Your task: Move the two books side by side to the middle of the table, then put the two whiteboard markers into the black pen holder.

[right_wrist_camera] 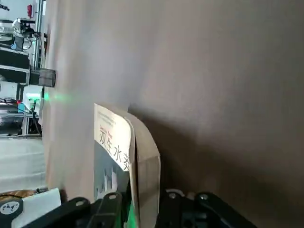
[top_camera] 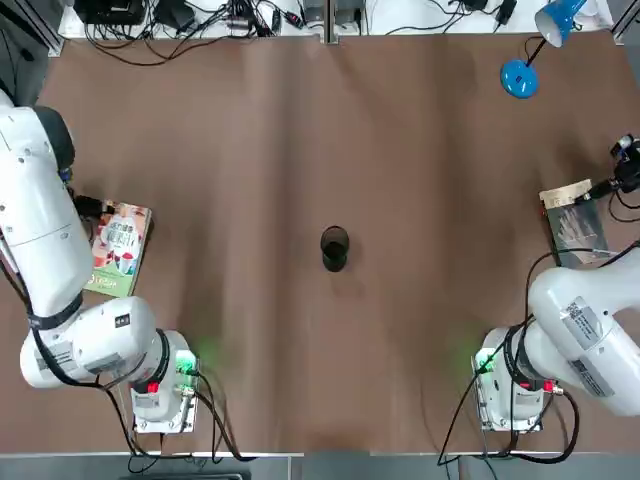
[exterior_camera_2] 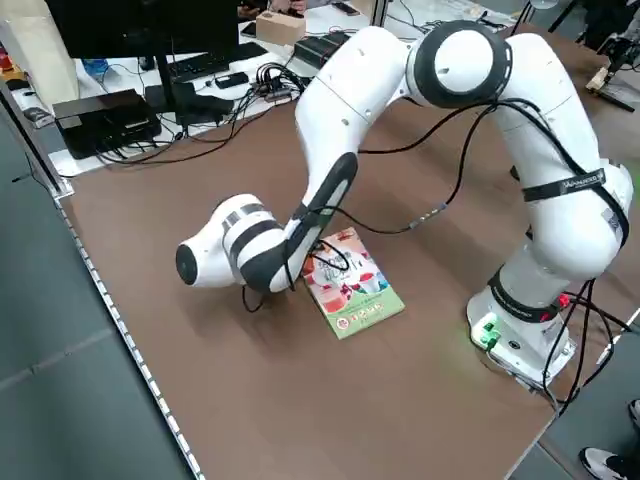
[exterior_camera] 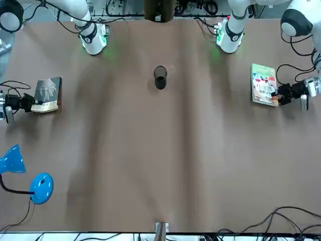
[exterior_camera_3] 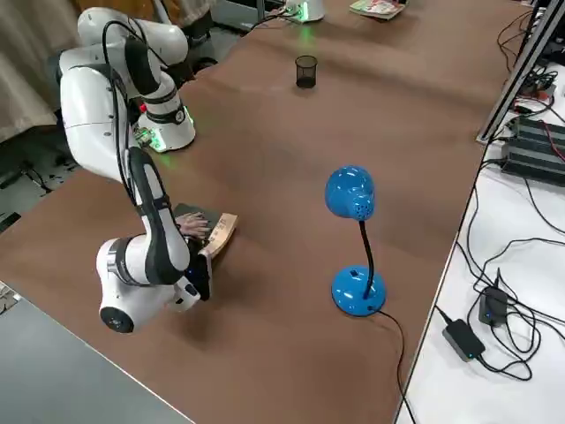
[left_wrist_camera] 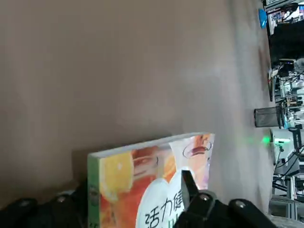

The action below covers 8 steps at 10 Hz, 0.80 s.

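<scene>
The floral book [top_camera: 121,250] lies near the table's left edge. My left gripper [exterior_camera: 279,95] is shut on the book's outer edge, one finger on the cover and one beneath. The dark grey book [top_camera: 575,224] lies near the right edge. My right gripper [exterior_camera: 25,103] is shut on its edge, and its cream cover strip [right_wrist_camera: 145,161] stands slightly lifted. The black pen holder [top_camera: 334,248] stands upright mid-table, far from both grippers. The two whiteboard markers are out of view.
A blue desk lamp [top_camera: 520,77] stands at the far right of the table [top_camera: 330,140]. Cables and power adapters lie beyond the far edge. Both arm bases [top_camera: 160,395] sit at the near edge.
</scene>
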Tool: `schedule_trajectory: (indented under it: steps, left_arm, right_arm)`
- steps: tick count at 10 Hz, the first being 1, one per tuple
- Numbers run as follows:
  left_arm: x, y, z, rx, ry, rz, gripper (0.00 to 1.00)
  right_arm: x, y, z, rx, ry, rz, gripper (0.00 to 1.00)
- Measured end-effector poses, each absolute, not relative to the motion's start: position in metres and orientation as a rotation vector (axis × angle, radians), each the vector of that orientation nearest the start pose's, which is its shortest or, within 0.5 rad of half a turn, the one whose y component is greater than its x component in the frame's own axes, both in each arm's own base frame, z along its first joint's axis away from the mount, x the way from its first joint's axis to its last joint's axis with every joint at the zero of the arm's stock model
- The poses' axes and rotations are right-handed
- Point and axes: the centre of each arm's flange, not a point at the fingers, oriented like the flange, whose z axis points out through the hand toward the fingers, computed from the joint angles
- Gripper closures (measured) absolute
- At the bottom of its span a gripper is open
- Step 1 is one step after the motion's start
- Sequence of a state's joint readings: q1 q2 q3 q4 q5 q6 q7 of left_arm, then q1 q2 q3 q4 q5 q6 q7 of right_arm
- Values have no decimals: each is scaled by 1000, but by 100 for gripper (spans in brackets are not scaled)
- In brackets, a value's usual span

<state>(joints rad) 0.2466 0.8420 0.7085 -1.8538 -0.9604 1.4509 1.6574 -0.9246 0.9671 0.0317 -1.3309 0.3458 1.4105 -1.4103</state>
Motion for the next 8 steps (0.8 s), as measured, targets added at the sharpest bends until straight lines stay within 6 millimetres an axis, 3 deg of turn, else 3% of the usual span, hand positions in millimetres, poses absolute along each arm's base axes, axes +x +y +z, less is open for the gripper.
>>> schedule_trajectory:
  steps: [1,3,4,8]
  left_arm:
    - [380,373,121,2182,-208,148,33]
    - [380,368,113,2165,-204,137,68]
    - [378,369,117,2141,-201,142,78]
    - [393,353,140,2017,-171,109,81]
  right_arm:
    - [425,-460,123,-2128,-461,21,81]
    - [435,-449,130,-2094,-493,41,81]
    - [442,-446,141,-2088,-506,51,81]
    - [442,-430,181,-1970,-457,162,81]
